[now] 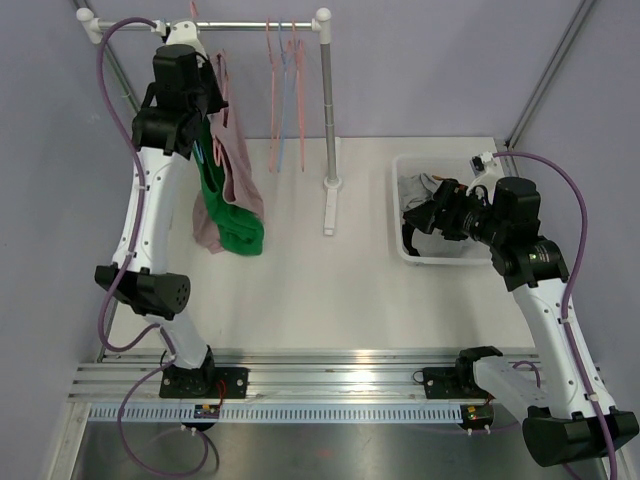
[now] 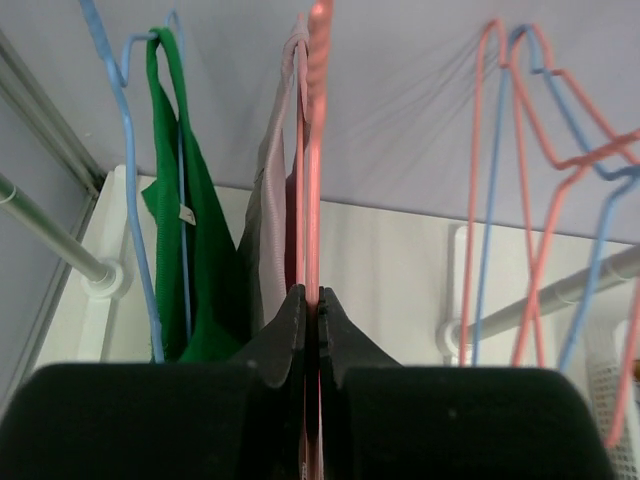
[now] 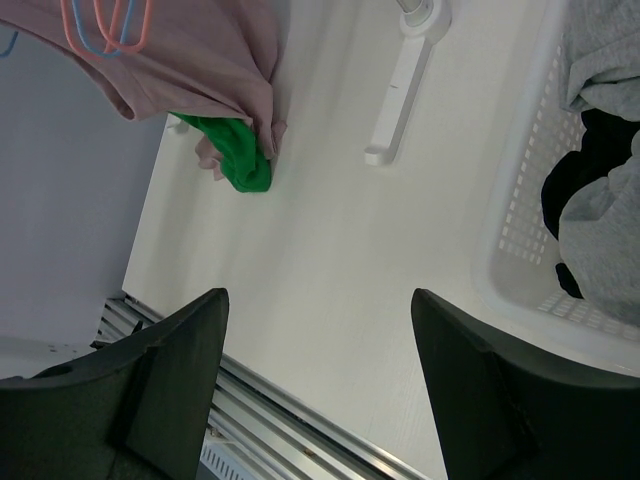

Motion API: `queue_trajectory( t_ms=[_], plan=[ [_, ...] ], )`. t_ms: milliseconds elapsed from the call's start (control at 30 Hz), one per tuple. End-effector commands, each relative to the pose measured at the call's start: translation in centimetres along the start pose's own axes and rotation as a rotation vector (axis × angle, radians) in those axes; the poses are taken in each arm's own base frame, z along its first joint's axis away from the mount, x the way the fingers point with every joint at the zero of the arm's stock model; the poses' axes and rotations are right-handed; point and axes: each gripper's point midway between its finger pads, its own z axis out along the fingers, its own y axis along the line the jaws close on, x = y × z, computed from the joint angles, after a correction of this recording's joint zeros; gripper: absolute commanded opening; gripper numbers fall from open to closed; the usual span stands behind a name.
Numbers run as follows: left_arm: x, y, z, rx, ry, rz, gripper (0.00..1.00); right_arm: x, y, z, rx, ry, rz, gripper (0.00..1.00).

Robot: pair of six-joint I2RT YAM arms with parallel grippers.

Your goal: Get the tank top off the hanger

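Note:
A mauve tank top hangs on a pink hanger from the rack rod. Its hem lies bunched on the table. A green tank top hangs beside it on a blue hanger. My left gripper is up at the rod. In the left wrist view this gripper is shut on the pink hanger's wire, with the mauve top just left of it and the green top further left. My right gripper is open and empty over the basket's left side; it also shows in the right wrist view.
Several empty pink and blue hangers hang further right on the rod. The rack's post and foot stand mid-table. A white basket with grey and black clothes sits at the right.

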Motion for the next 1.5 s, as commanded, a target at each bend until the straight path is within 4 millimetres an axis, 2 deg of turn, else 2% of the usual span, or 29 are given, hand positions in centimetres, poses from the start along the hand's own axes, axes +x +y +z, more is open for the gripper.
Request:
queue_trajectory(
  t_ms=[0, 67, 100, 267, 300, 400, 467, 500, 533, 600, 633, 700, 733, 767, 800, 867, 900, 967, 1000, 1100, 1133, 1200, 1233, 1333, 1367, 1400, 1433, 1467],
  plan=[
    [-5.5, -2.2, -4.8, 0.144, -0.159, -0.064, 0.00, -1.6, 1.4, -1.0, -0.025, -0.056, -0.054, 0.81],
    [-5.4, -2.5, -5.5, 0.168, -0.159, -0.086, 0.00, -1.7, 1.3, -1.1, -0.017, -0.060, -0.062, 0.82],
    [-4.8, -2.7, -6.1, 0.192, -0.143, -0.093, 0.00, -1.7, 1.2, -1.2, -0.010, -0.065, -0.067, 0.83],
    [-4.6, -4.0, -9.4, 0.305, -0.163, -0.164, 0.00, -1.5, 0.8, -1.2, 0.008, -0.064, -0.068, 0.84],
    [-4.4, -4.3, -11.0, 0.342, -0.163, -0.172, 0.00, -1.5, 0.9, -1.2, 0.003, -0.063, -0.069, 0.84],
    [-4.5, -4.5, -13.5, 0.385, -0.182, -0.206, 0.00, -1.4, 1.0, -1.3, 0.000, -0.063, -0.068, 0.86],
    [-4.2, -4.1, -16.2, 0.402, -0.207, -0.226, 0.00, -1.4, 1.0, -1.5, 0.003, -0.063, -0.069, 0.86],
    [-3.9, -4.1, -17.0, 0.419, -0.208, -0.227, 0.00, -1.5, 1.0, -1.6, 0.004, -0.065, -0.071, 0.87],
    [-3.6, -3.7, -18.9, 0.433, -0.224, -0.229, 0.00, -1.4, 1.1, -1.6, 0.003, -0.063, -0.072, 0.88],
    [-2.6, -3.5, -20.5, 0.447, -0.215, -0.243, 0.00, -1.5, 1.3, -1.7, -0.004, -0.061, -0.074, 0.89],
    [-1.3, -3.0, -21.8, 0.450, -0.207, -0.255, 0.00, -1.5, 1.4, -1.7, -0.009, -0.061, -0.077, 0.91],
    [-0.2, -2.7, -23.4, 0.467, -0.204, -0.264, 0.00, -1.6, 1.6, -1.5, -0.020, -0.052, -0.081, 0.92],
    [1.0, -2.5, -23.9, 0.469, -0.181, -0.270, 0.00, -1.7, 2.0, -1.6, -0.044, -0.048, -0.089, 0.93],
    [2.1, -2.2, -25.5, 0.484, -0.178, -0.287, 0.00, -1.7, 2.3, -1.6, -0.057, -0.044, -0.093, 0.94],
    [3.2, -2.4, -26.2, 0.513, -0.158, -0.293, 0.00, -1.7, 2.5, -1.3, -0.070, -0.030, -0.091, 0.94],
    [4.9, -2.2, -28.1, 0.544, -0.140, -0.312, 0.00, -1.7, 3.8, -1.3, -0.138, -0.011, -0.101, 0.94],
    [6.7, -1.9, -29.6, 0.570, -0.137, -0.320, 0.00, -1.6, 4.3, -1.2, -0.168, 0.002, -0.094, 0.95],
    [8.9, -1.4, -30.9, 0.576, -0.108, -0.331, 0.00, -1.0, 5.8, -1.2, -0.270, 0.025, -0.102, 0.97],
    [10.3, -0.9, -32.4, 0.588, -0.115, -0.334, 0.00, -0.8, 6.3, -1.1, -0.296, 0.035, -0.084, 0.97],
    [15.2, -0.9, -34.0, 0.628, 0.013, -0.360, 0.00, 0.2, 7.5, -0.3, -0.365, 0.049, -0.085, 0.98],
    [17.2, -0.8, -34.4, 0.645, 0.043, -0.365, 0.00, 1.7, 8.1, 0.1, -0.389, 0.087, -0.088, 0.98],
    [19.6, -1.1, -35.3, 0.687, 0.117, -0.387, 0.00, 2.1, 8.5, 1.1, -0.384, 0.067, -0.109, 0.98],
    [20.8, -1.0, -35.8, 0.697, 0.128, -0.393, 0.00, 3.5, 9.2, 1.8, -0.401, 0.088, -0.117, 0.98],
    [23.1, -1.3, -36.8, 0.742, 0.190, -0.403, 0.00, 4.8, 10.9, 3.1, -0.465, 0.058, -0.097, 0.96],
    [24.2, -1.4, -36.8, 0.752, 0.221, -0.424, 0.00, 6.1, 12.3, 3.3, -0.508, 0.075, -0.108, 0.95],
    [24.6, -1.8, -37.2, 0.793, 0.237, -0.432, 0.00, 6.5, 13.2, 3.8, -0.534, 0.057, -0.126, 0.95],
    [25.1, -2.2, -37.2, 0.810, 0.263, -0.462, 0.00, 6.7, 13.3, 4.7, -0.520, 0.031, -0.135, 0.93],
    [26.2, -2.4, -37.0, 0.830, 0.295, -0.473, 0.00, 8.2, 14.7, 4.8, -0.549, 0.050, -0.157, 0.92]
  ],
)
